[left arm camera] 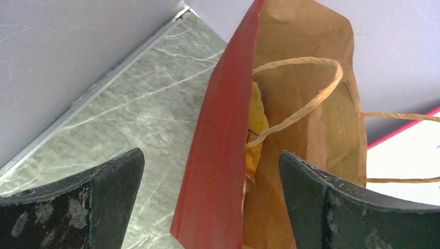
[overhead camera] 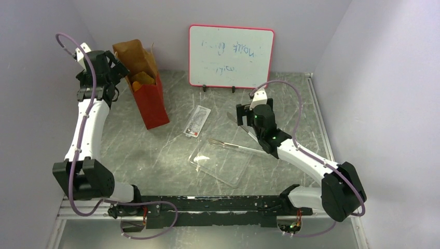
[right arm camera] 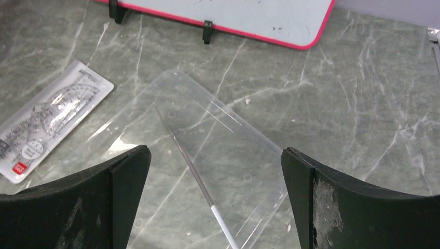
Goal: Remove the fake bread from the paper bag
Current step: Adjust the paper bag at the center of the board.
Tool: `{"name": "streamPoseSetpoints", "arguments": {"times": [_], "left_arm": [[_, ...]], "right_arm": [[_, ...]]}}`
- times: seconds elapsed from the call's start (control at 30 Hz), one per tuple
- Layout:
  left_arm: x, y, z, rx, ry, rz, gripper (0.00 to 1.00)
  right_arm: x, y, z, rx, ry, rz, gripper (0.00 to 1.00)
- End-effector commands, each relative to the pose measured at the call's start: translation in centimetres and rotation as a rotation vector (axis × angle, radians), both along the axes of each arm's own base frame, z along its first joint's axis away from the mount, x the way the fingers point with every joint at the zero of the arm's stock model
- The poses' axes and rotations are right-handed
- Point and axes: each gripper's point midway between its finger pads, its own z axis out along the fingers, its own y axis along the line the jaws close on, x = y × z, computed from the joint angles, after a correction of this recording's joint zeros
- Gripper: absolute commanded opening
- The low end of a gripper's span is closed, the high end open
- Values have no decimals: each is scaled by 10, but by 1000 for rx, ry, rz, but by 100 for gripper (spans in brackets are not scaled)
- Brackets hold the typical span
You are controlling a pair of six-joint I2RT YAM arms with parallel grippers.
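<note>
Reach-in step: our left gripper [left arm camera: 210,157], spread wide, hovers by the paper bag [left arm camera: 311,104], fake bread [left arm camera: 257,122] showing inside. Next we'd need both fingers [left arm camera: 332,207] inside the mouth. The right gripper [right arm camera: 215,155] is moving, also spread.

— What sort of room is it?
— Plain lilac walls [overhead camera: 26,104] on three sides, matt and evenly lit, with no hard shadows.
— And under the right claw [right arm camera: 215,155]?
— A grey-green marbled tabletop [right arm camera: 363,119], veined in white, with a soft sheen. Beyond that claw, a red-framed whiteboard [right arm camera: 233,13] stands on small black feet [right arm camera: 207,32], with faint scribbles on it.
— Around the left claw [left arm camera: 211,155]?
— Past its left-hand finger, as its wrist camera sees it, the same tabletop meets a wall along a thin aluminium strip [left arm camera: 104,83]. Well to the right of the right claw, a second strip [overhead camera: 317,109] edges the table against the right wall.
</note>
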Motion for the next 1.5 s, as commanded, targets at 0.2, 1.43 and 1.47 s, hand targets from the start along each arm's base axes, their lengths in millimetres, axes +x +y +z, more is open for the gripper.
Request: {"name": "streamPoseSetpoints", "arguments": {"times": [0.2, 1.43, 1.47], "left_arm": [[30, -10, 15, 2, -8, -100, 96], [75, -9, -49, 224, 148, -137, 7], [76, -13, -45, 244, 141, -141, 7]], "right_arm": [[-8, 4, -25, -9, 68, 29, 100], [66, 99, -51, -20, 221, -7, 100], [74, 95, -54, -27, 219, -33, 100]]}}
